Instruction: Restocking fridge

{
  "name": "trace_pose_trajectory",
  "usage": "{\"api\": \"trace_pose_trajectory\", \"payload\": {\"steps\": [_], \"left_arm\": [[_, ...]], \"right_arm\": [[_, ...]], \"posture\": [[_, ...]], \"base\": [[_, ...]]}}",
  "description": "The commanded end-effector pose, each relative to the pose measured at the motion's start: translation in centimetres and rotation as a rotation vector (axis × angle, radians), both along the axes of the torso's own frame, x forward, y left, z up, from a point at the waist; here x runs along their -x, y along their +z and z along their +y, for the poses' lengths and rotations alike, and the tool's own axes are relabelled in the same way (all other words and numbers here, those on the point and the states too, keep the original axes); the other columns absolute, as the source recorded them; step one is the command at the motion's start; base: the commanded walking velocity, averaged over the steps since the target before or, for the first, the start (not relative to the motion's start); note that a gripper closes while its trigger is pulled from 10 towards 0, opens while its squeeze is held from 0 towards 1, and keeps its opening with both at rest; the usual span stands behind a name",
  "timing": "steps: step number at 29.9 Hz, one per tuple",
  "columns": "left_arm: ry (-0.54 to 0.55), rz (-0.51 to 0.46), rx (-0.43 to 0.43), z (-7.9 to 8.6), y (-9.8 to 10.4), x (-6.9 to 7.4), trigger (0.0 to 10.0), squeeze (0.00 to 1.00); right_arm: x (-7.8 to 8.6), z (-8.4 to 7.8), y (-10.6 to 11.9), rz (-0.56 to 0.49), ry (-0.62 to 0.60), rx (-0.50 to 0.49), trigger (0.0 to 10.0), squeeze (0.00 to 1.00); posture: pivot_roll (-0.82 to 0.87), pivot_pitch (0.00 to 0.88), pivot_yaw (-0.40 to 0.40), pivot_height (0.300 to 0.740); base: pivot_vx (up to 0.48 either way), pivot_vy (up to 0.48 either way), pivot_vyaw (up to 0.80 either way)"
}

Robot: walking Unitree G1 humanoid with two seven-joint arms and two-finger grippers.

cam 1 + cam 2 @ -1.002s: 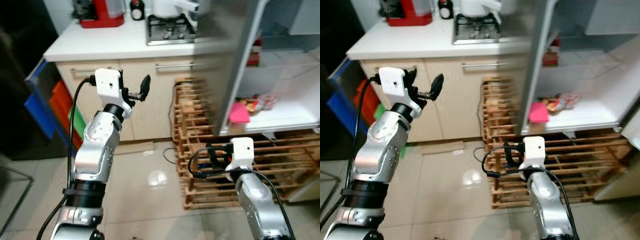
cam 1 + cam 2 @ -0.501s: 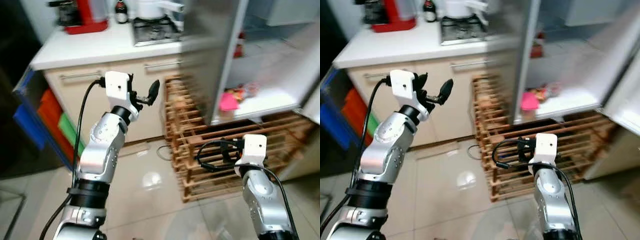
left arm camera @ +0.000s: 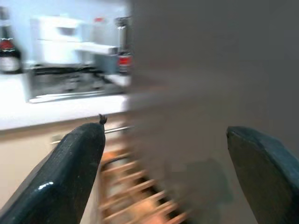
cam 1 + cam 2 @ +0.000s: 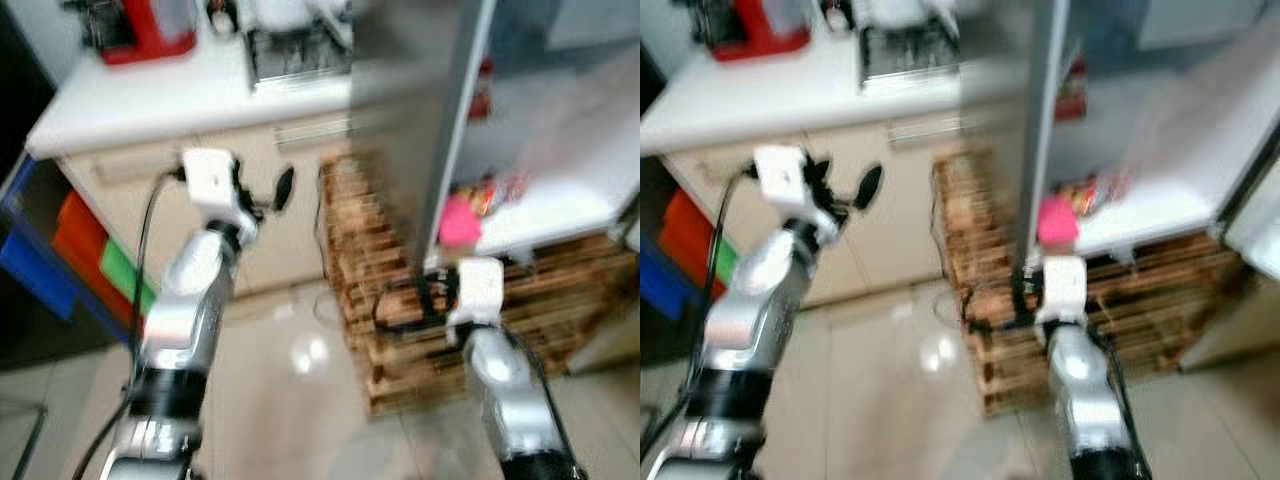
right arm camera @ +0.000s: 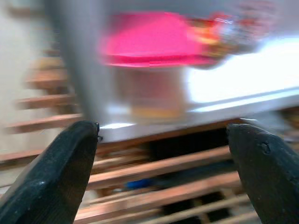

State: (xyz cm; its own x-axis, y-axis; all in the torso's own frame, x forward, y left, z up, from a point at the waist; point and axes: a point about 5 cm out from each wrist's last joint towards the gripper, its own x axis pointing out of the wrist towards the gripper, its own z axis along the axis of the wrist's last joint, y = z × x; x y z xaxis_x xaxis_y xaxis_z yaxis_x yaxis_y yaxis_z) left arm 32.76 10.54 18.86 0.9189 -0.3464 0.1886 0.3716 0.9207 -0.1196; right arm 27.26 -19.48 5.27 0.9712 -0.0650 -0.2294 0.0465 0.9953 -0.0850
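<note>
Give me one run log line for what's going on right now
view: blurred | left gripper: open, raised beside fridge wall | right gripper: open, low, facing pink container on fridge shelf | holding: nothing

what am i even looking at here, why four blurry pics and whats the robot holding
It is a walking humanoid robot in a kitchen. Two pictures come from a stereo camera on its head; they are blurred, probably because it is moving. The other two come from cameras on its wrists, looking out between each gripper's two black fingers.

The left gripper is raised in front of the cabinet, open and empty. The right gripper is low, by the wooden rack, also open and empty.

Ahead is an open fridge with a pink item and a colourful packet on its white shelf. On the counter stand a red appliance and a hob.
</note>
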Motion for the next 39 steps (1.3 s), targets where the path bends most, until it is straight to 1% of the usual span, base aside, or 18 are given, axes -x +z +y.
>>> {"api": "trace_pose_trajectory", "payload": {"steps": [1,5,11,12,14,16,17,18,21,22,24,26,28,31,33,35,37,39], "left_arm": [[0.041,-0.025,-0.021,1.2,0.5,0.0,10.0,0.0],[0.044,-0.018,-0.016,1.4,0.4,-0.2,10.0,0.0],[0.005,-0.002,-0.03,1.4,0.1,0.3,10.0,0.0],[-0.012,0.003,-0.022,1.4,0.1,0.4,10.0,0.0],[-0.064,0.016,-0.04,1.0,-0.2,0.5,10.0,0.0],[-0.241,0.021,-0.139,0.3,-0.8,1.1,10.0,0.0],[-0.296,0.03,-0.164,0.2,-1.1,1.3,10.0,0.0],[-0.296,0.03,-0.164,0.2,-1.1,1.3,10.0,0.0],[-0.332,0.096,-0.244,2.1,-2.2,1.3,10.0,0.0],[-0.38,0.151,-0.253,2.5,-2.9,1.6,10.0,0.0],[-0.508,0.241,-0.274,2.8,-4.3,2.9,10.0,0.0],[-0.581,0.273,-0.318,3.2,-5.2,3.9,10.0,0.0],[-0.62,0.283,-0.294,3.3,-5.3,4.5,10.0,0.0],[-0.67,0.295,-0.271,2.9,-5.4,5.2,10.0,0.0],[-0.688,0.292,-0.296,2.7,-5.6,5.5,10.0,0.0],[-0.709,0.279,-0.309,2.7,-5.6,5.7,10.0,0.0],[-0.732,0.256,-0.3,2.6,-5.1,5.7,10.0,0.0],[-0.726,0.251,-0.276,2.5,-4.7,5.5,10.0,0.0]], "right_arm": [[-0.2,0.9,0.0,-0.007,0.017,-0.014,10.0,0.0],[-0.1,0.9,-0.2,0.002,0.018,-0.012,10.0,0.0],[1.6,0.3,-1.3,0.058,-0.014,-0.001,10.0,0.0],[1.9,0.0,-1.8,0.077,-0.046,0.007,10.0,0.0],[1.9,-0.2,-2.0,0.088,-0.073,0.013,10.0,0.0],[1.6,-0.6,-2.1,0.09,-0.117,0.031,10.0,0.0],[1.6,-0.7,-2.1,0.089,-0.132,0.036,10.0,0.0],[1.6,-0.7,-2.1,0.089,-0.132,0.036,10.0,0.0],[1.4,-0.6,-2.1,0.085,-0.154,0.065,10.0,0.0],[1.2,-0.7,-2.1,0.08,-0.166,0.074,10.0,0.0],[1.0,-0.9,-2.1,0.075,-0.192,0.088,10.0,0.0],[1.0,-1.0,-2.2,0.075,-0.219,0.088,10.0,0.0],[0.9,-1.0,-2.1,0.065,-0.236,0.094,10.0,0.0],[0.8,-1.0,-1.9,0.05,-0.244,0.108,10.0,0.0],[0.7,-1.0,-1.8,0.042,-0.248,0.115,10.0,0.0],[0.7,-0.9,-1.7,0.03,-0.258,0.12,10.0,0.0],[0.5,-1.1,-1.6,0.012,-0.277,0.142,10.0,0.0],[0.1,-1.6,-1.0,-0.015,-0.308,0.18,10.0,0.0]], "posture": [[-0.02,0.0,0.085,0.74],[-0.02,0.0,0.085,0.74],[-0.02,0.0,0.088,0.74],[-0.02,0.0,0.092,0.74],[-0.01,0.0,0.093,0.74],[0.01,0.0,0.098,0.74],[0.02,0.0,0.099,0.74],[0.02,0.0,0.099,0.74],[0.06,0.0,0.126,0.74],[0.06,0.0,0.128,0.74],[0.08,0.0,0.136,0.74],[0.09,0.0,0.144,0.74],[0.1,0.008,0.152,0.74],[0.1,0.015,0.156,0.74],[0.1,0.025,0.16,0.74],[0.1,0.028,0.16,0.74],[0.11,0.029,0.159,0.74],[0.11,0.032,0.16,0.74]], "base": [[0.0,0.0,0.0],[0.0,0.0,0.0],[0.0,0.0,0.0],[0.0,0.0,0.0],[0.0,0.0,0.0],[0.0,0.0,0.0],[0.0,0.0,0.0],[0.0,0.0,0.0],[0.0,0.0,0.0],[0.0,0.0,0.0],[0.0,0.0,0.0],[0.0,0.0,0.0],[0.0,0.0,0.0],[0.0,0.0,0.0],[0.0,0.0,0.0],[0.0,0.0,0.0],[0.0,0.0,0.0],[0.0,0.0,0.0]]}}
